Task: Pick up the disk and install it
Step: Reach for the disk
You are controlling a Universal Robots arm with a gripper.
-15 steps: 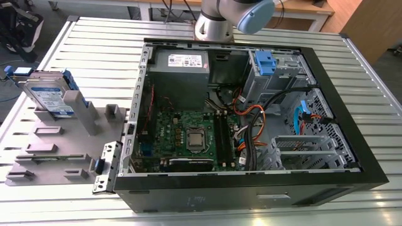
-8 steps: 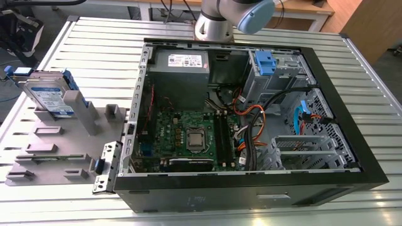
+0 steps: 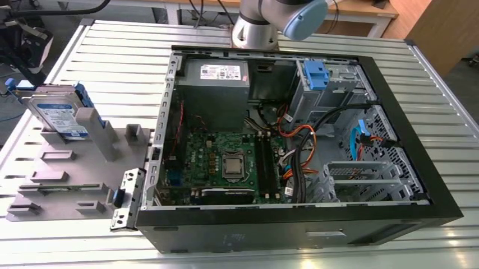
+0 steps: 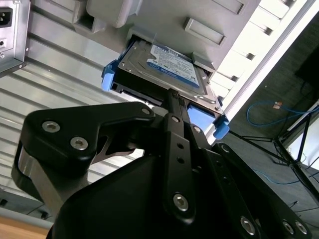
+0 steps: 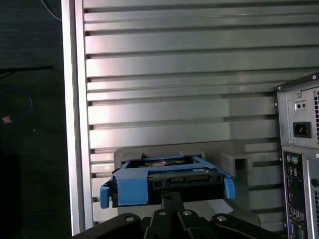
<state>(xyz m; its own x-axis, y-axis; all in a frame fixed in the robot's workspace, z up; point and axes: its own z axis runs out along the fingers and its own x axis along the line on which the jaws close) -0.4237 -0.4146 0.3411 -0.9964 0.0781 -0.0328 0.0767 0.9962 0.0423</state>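
Your gripper has its fingers pressed together on nothing. Straight ahead of the fingertips, the disk stands on edge in its gray holder.

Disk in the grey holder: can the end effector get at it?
Probably yes. The flat silver-metal disk in its blue plastic bracket stands exposed in the grey slotted holder, and nothing sits between it and the black end effector.

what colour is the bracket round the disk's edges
Blue. The bracket round the disk shows best in the first wrist view.
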